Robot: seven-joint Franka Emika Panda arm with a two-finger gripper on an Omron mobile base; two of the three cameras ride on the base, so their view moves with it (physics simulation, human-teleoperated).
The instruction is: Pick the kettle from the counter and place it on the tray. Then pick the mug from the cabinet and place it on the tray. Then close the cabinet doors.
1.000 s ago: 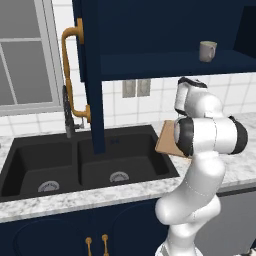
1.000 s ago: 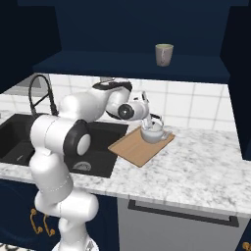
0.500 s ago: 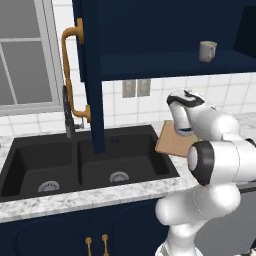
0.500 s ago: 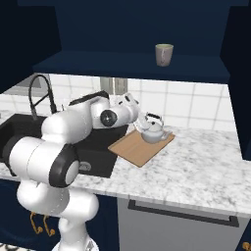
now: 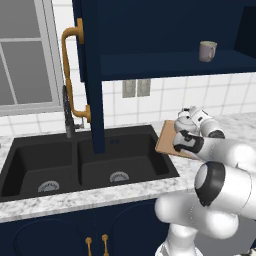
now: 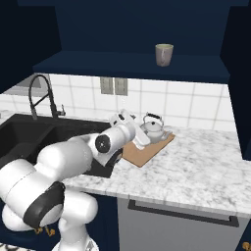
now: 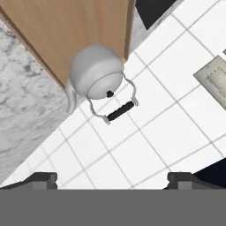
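Black basin of the sink (image 5: 85,165) occupied the left of the left base view, sunk into the speckled counter (image 5: 75,200), with the tap (image 5: 67,112) behind it and one open cabinet door (image 5: 90,75) with its long brass handle (image 5: 72,75) hanging above. To the right of the sink lay the wooden tray (image 5: 165,140), and on its far corner, by the tiled wall, stood the kettle (image 6: 152,128), upright, handle arched over the lid; from the hand view the kettle (image 7: 97,73) sat at the tray's (image 7: 66,31) corner, its spout reaching out over the marble. My pincer (image 7: 112,178) was released, its two tips spread wide with nothing between them, and it stood just beside the kettle without touching it. Farther right and higher, the mug (image 5: 207,51) stood on the cabinet's dark shelf (image 5: 175,65), well apart from my hand; in the left base view the mug (image 6: 164,55) showed its handle toward the right.

I judged the kettle's placing done and the reach for the mug to be the step in hand. To do it well, I would first draw clear of the kettle's handle, rise above the shelf's front edge, approach level, and close across the mug's body rather than its handle.
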